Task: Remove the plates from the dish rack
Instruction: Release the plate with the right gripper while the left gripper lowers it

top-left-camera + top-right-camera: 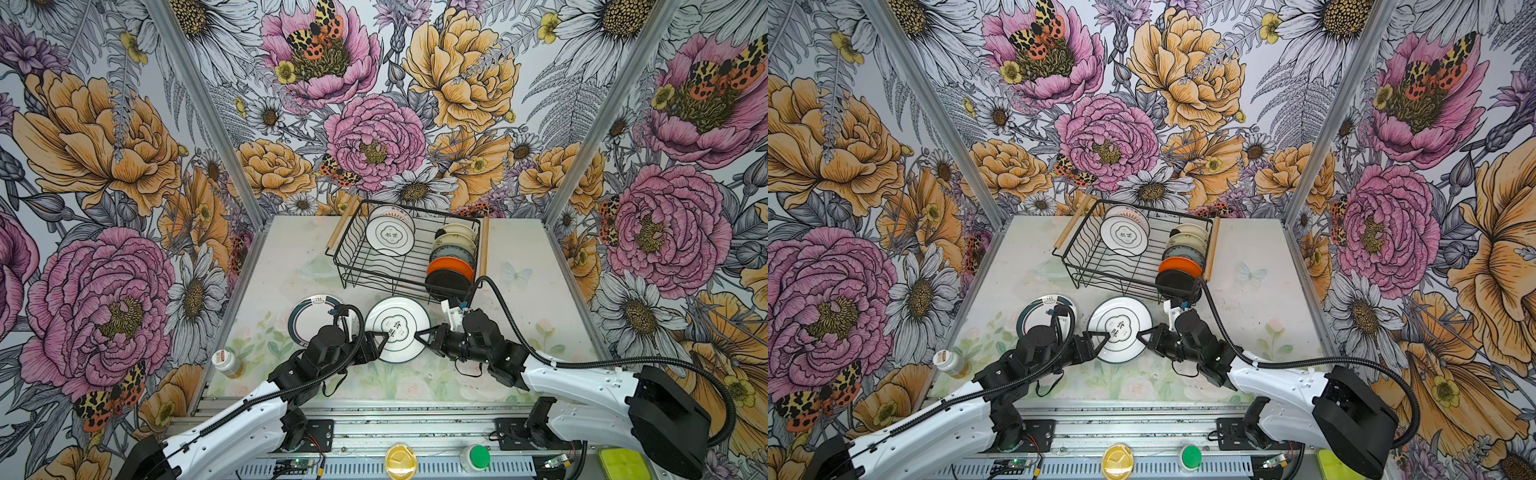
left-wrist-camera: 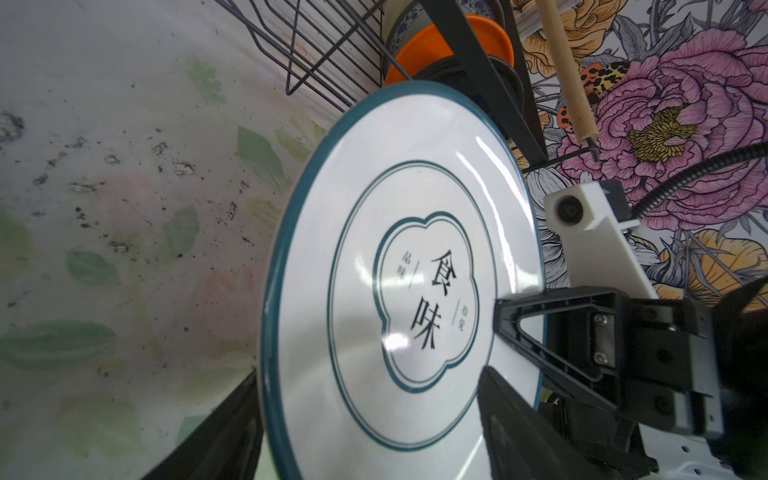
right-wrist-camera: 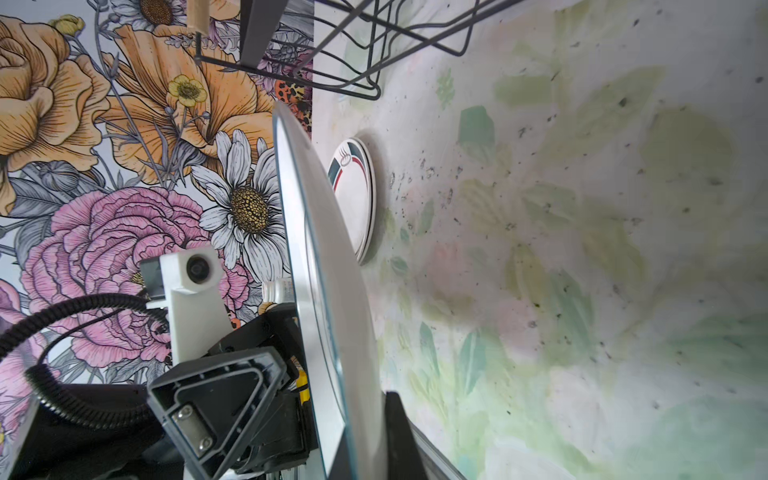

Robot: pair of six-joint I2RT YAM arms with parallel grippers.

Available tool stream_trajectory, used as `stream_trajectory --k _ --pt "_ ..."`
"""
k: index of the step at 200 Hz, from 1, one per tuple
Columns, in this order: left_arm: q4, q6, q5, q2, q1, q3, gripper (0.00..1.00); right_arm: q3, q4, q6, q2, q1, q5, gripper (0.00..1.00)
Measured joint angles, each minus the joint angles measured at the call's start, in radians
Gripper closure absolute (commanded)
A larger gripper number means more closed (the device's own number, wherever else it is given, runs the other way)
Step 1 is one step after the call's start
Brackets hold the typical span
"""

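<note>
White plate (image 1: 397, 316), teal-rimmed, reads 食味; we see the right gripper (image 1: 419, 334) pinching it, left gripper (image 1: 382, 337) straddling, grip unclear.

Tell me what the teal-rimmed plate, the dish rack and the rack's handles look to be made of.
Teal-rimmed plate: probably glazed ceramic or porcelain, though melamine is possible. The white face is glossy, with sharp light streaks.
Dish rack: thin metal wire with a black coating, judging by the bent, wavy rods.
Handles: pale wood that looks unfinished, shaped as round rods.
</note>
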Motion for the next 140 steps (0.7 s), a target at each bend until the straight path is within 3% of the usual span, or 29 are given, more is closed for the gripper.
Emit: stream_trajectory --k 12,96,140 --pt "0.009 -0.004 0.008 -0.023 0.013 -0.014 0.45 0.0 0.038 0.016 0.023 0.0 -0.007 1.0" --pt "0.027 -0.04 0.061 -0.046 0.08 -0.034 0.82 0.002 0.147 0.069 0.088 0.015 -0.005 0.92" --pt "0.056 -0.056 0.081 -0.047 0.093 -0.034 0.99 0.003 0.146 0.06 0.11 0.023 0.002 0.73"
